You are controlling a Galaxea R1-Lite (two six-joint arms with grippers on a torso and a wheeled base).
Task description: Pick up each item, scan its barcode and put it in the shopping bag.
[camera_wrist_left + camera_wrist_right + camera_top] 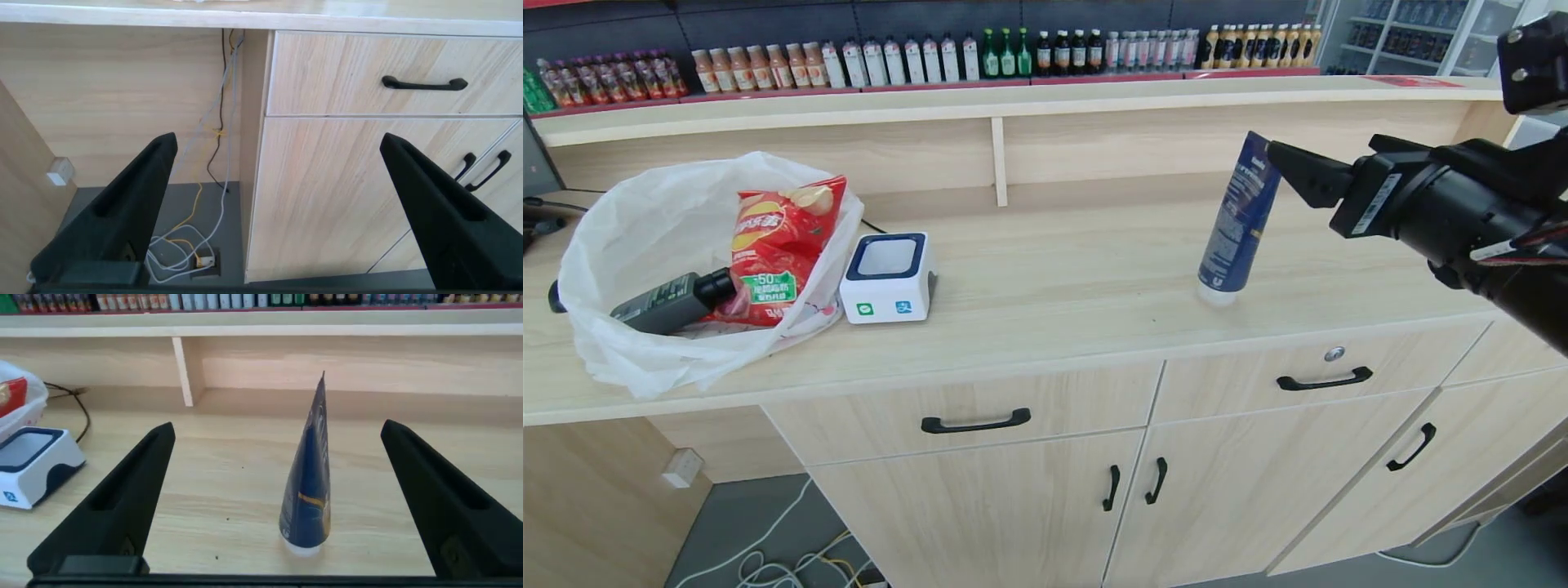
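Observation:
A dark blue tube (1235, 219) stands upright on its white cap on the right part of the wooden counter (1054, 269). My right gripper (1284, 162) hovers just right of the tube's top, open. In the right wrist view the tube (308, 478) stands ahead, between the spread fingers of that gripper (278, 433) and clear of both. The white shopping bag (629, 237) lies open at the counter's left, holding a red chips bag (780, 241) and a dark bottle (670, 304). A white scanner (888, 278) sits beside the bag. My left gripper (278, 139) is open above counter level, facing the cabinet front.
A raised wooden ledge (1013, 102) runs along the counter's back, with a store shelf of bottles (980, 57) behind it. Drawers and doors with black handles (976, 424) lie under the counter. Cables (192, 237) trail on the floor by the cabinet.

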